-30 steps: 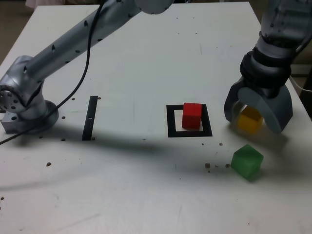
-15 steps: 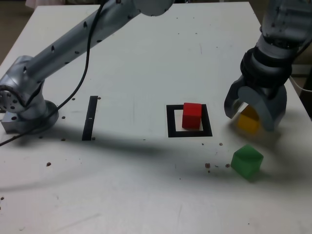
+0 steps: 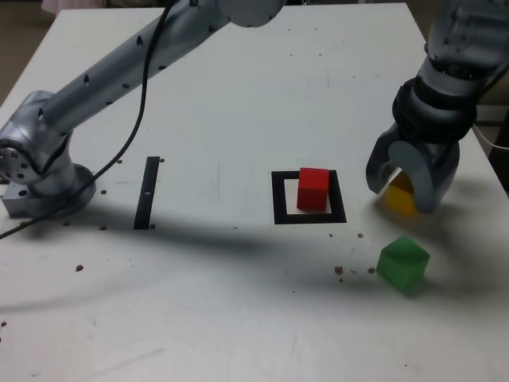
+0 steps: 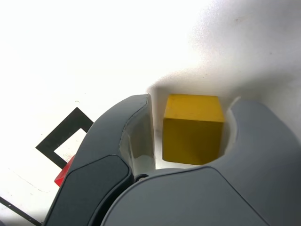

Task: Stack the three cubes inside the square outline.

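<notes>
Gripper lowered to the desk beyond the square outline, fingers parted, straddling the yellow cube, one side touching, other unclear

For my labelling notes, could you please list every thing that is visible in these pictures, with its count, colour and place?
red cube: one, red, inside the square outline.
square outline: one, black with white inside, table centre.
yellow cube: one, yellow, between the gripper's jaws.
green cube: one, green, nearer the camera than the yellow cube, apart from it.
strip: one, thin, black, towards the exterior view's left.
table: one, white.
gripper: one, grey, around the yellow cube.
</notes>
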Action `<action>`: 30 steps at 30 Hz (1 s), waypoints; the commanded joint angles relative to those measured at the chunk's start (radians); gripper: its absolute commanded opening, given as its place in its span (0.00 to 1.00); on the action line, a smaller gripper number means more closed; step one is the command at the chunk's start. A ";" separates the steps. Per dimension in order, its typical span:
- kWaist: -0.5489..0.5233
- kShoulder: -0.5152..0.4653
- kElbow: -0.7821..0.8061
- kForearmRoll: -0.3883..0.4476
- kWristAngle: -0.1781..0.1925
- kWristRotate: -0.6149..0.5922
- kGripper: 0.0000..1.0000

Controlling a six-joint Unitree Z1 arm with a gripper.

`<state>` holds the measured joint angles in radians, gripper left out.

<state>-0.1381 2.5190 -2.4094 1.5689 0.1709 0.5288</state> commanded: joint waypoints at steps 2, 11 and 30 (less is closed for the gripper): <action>0.000 0.007 -0.005 0.010 -0.002 -0.001 0.29; 0.000 -0.015 0.000 0.020 -0.004 -0.013 0.29; -0.003 -0.287 0.251 0.036 -0.032 -0.303 0.29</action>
<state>-0.1405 2.2582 -2.1828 1.5972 0.1386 0.2567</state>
